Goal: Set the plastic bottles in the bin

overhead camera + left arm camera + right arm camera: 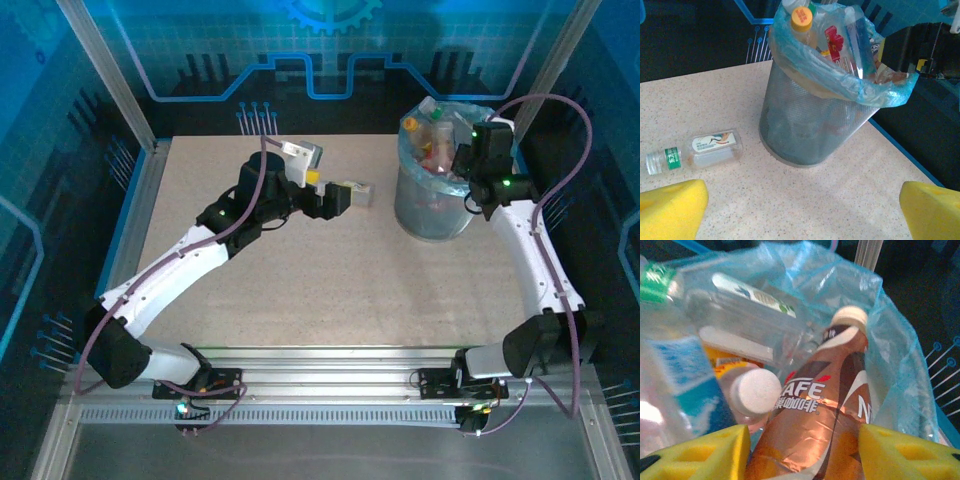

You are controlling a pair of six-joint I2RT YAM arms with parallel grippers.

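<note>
The grey mesh bin (432,208) with its light-blue bag stands at the back right and holds several plastic bottles. My right gripper (458,160) hangs over the bin's rim. In the right wrist view its yellow fingers (700,452) are on both sides of a brown coffee bottle (815,410) with a cream cap, right gripper (805,452) part open. One clear bottle (695,150) with a green-banded neck lies on its side left of the bin (810,125). My left gripper (805,215) stands open above bare table, close to that bottle (358,192).
Inside the bag (895,355) lie a white-capped bottle (756,391), a blue-labelled one (687,375) and a clear one (750,315). An orange-capped bottle (801,20) sticks up above the rim. The table's right edge (910,155) runs just past the bin.
</note>
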